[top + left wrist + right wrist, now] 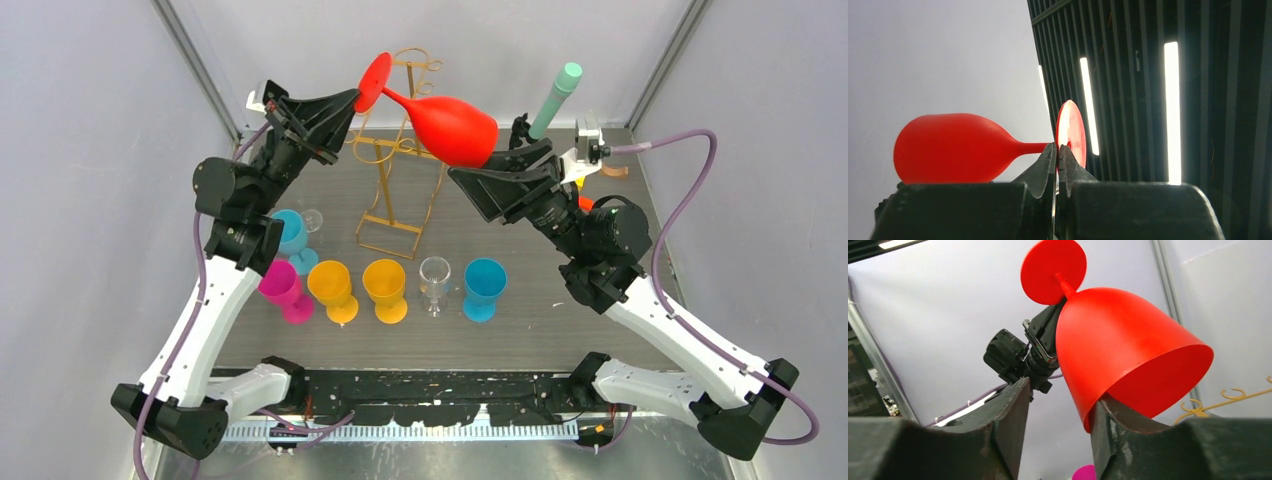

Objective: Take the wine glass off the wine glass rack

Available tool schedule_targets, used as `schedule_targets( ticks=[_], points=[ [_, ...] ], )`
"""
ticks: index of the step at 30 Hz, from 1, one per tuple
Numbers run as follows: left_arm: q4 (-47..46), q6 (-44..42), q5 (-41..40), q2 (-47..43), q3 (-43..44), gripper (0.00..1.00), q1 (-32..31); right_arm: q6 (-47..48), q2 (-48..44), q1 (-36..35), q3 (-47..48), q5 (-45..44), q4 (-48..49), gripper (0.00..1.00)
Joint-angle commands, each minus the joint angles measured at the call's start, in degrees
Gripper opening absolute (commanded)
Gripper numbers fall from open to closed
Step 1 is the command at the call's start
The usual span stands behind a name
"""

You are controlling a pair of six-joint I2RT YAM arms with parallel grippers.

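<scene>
Surface: grey tabletop (pixel 540 325); pale walls (pixel 100 150). The left pincer (pixel 352 100) is clamped on the foot of a red plastic wine glass (pixel 450 128), held sideways beyond its tips, across the top of the tall gold wire rack (pixel 384 195). The right pincer (pixel 492 168) is spread. The bowl rim straddled by it is shown by the top view and the right wrist, the slatted ceiling (pixel 1148 100) only by the left.

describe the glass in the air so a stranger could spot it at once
Find the gold wire rack at the back of the table. By its top is the red wine glass, lying sideways in the air; the other glasses stand upright on the table.
</scene>
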State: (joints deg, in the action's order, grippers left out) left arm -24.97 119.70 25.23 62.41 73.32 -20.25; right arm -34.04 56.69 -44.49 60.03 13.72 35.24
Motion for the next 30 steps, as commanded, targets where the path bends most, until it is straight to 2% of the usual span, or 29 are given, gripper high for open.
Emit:
schedule_targets(
  ticks=[1, 2, 3, 6, 8, 10, 11, 14, 15, 17, 18, 20, 23, 25, 30],
  points=[
    [1.06, -0.96, -2.1, -1.73, -1.14, 0.0, -0.23, -1.08, 0.62, -0.16, 1.78, 3.49, 7.63, 0.44],
    [1.19, -0.98, -2.12, -1.7, -1.22, 0.0, -0.23, -1.28, 0.79, -0.16, 1.85, 3.46, 7.73, 0.41],
    [1.16, -0.96, -2.12, -1.57, -1.32, 0.0, -0.23, -1.84, 0.88, -0.16, 2.09, 3.21, 7.8, 0.32],
    [1.22, -0.96, -2.09, -1.27, -1.34, 0.01, -0.27, -2.19, 1.39, -0.16, 2.82, 2.85, 7.08, 0.17],
    [1.15, -1.09, -2.11, -1.23, -1.33, 0.06, -0.23, -2.12, 1.59, -0.16, 3.6, 2.24, 5.27, 0.04],
    [1.21, -1.34, -2.12, -1.27, -1.27, 0.13, -0.23, -1.78, 1.62, -0.16, 4.14, 1.12, 2.95, 0.01],
    [1.19, -1.7, -2.23, -1.29, -1.45, 0.19, -0.23, -1.41, 1.56, -0.16, 4.42, 0.1, 2.27, 0.01],
    [1.65, -4.25, -3.57, -2.32, -1.89, 0.46, -0.23, 0.37, 0.76, -0.16, 4.79, -2.95, -1.72, 0.0],
    [2.75, -6.29, -3.98, -2.73, -1.59, 0.62, -0.23, 0.81, 0.43, -0.16, 4.87, -3.59, -2.7, 0.0],
    [7.23, -11.73, -3.61, -3.4, 0.28, 0.82, -0.23, 2.32, -0.7, -0.16, 5.07, -5.42, -5.91, 0.0],
    [10.12, -14.98, -3.31, -3.6, 1.4, 0.9, -0.23, 3.55, -1.62, -0.16, 5.31, -6.85, -8.4, 0.0],
    [14.97, -21.43, -2.25, -3.78, 3.55, 0.98, -0.23, 5.26, -3.19, -0.16, 5.85, -9.18, -13.22, 0.0],
    [19.5, -31.3, 0.03, -3.86, 4.07, 1.0, -0.23, 8.0, -6.37, -0.17, 6.86, -12.71, -21.02, 0.0],
    [22.88, -37.3, 1.11, -4.01, 4.03, 1.0, -0.23, 10.74, -8.14, -0.16, 8.24, -19.26, -31.48, 0.0],
    [33.04, -52.42, -2.34, -5.86, 4.28, 1.0, -0.24, 16.01, -9.26, -0.16, 14.9, -26.63, -53.51, 0.0]
  ],
)
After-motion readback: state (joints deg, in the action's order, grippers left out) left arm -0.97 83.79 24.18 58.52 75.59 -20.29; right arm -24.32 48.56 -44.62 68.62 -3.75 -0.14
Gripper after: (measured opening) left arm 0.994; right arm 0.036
